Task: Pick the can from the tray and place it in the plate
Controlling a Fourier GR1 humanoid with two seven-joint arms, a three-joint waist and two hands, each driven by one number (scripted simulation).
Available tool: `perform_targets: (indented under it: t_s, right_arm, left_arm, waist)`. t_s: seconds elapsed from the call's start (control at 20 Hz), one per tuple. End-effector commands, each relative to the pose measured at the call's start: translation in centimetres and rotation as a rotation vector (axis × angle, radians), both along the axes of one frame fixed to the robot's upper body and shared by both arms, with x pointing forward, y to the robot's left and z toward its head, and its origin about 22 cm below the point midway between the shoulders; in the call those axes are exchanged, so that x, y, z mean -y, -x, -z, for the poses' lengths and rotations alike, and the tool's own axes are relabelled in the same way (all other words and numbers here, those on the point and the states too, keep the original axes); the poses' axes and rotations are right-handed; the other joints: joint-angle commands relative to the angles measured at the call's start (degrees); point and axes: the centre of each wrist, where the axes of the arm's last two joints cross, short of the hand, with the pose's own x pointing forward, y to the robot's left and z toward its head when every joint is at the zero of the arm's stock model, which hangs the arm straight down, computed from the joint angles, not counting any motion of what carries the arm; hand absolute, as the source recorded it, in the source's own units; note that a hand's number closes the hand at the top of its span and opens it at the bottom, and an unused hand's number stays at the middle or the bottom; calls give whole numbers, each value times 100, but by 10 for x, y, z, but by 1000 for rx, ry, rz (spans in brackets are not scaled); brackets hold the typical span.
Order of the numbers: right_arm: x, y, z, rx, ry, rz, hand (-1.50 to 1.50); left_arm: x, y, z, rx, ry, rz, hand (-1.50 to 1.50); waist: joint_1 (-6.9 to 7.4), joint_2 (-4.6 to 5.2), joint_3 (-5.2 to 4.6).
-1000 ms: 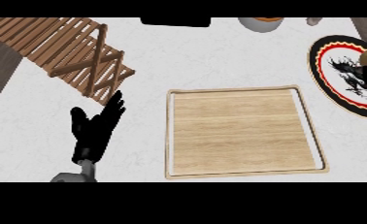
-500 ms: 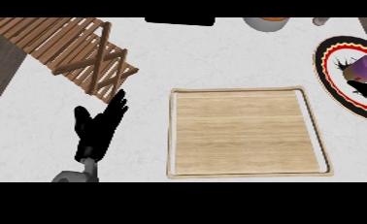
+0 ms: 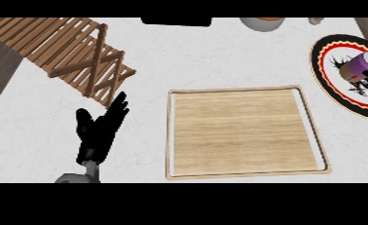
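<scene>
Can (image 3: pixel 355 66) is lying on the plate (image 3: pixel 332 80) at right edge, tray (image 3: pixel 244 91) holding nothing; left hand (image 3: pixel 101 129) is resting open, fingers straight, so placing looks done.

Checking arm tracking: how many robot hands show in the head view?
1. The left hand rests open on the counter, left of the wooden tray. The right hand is out of frame.
</scene>
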Motion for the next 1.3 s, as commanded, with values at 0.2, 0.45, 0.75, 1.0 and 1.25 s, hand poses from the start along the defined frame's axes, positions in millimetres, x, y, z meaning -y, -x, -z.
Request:
perform_targets:
  t_s: [0.2,0.45,0.75,1.0,1.25]
  right_arm:
    - [45,57,10,31,-161,-125,-150]
    - [66,93,17,9,-174,-227,-150]
    - [70,111,26,-58,-102,-297,-150]
    - [80,136,31,-95,-78,-308,-150]
    - [83,148,36,-133,-71,-292,-150]
  left_arm:
    - [-9,2,2,-12,-7,-36,0]
    - [-27,1,-2,-7,1,-41,0]
    - [-23,12,19,-19,-12,-58,0]
    - [-18,1,7,-24,-20,-50,0]
    - [-15,2,7,-21,0,-60,0]
  waist:
    - [-142,-46,-1]
    - [-192,-80,-13]
    - [-218,-111,-30]
    - [-230,-115,-19]
    - [-239,-125,-21]
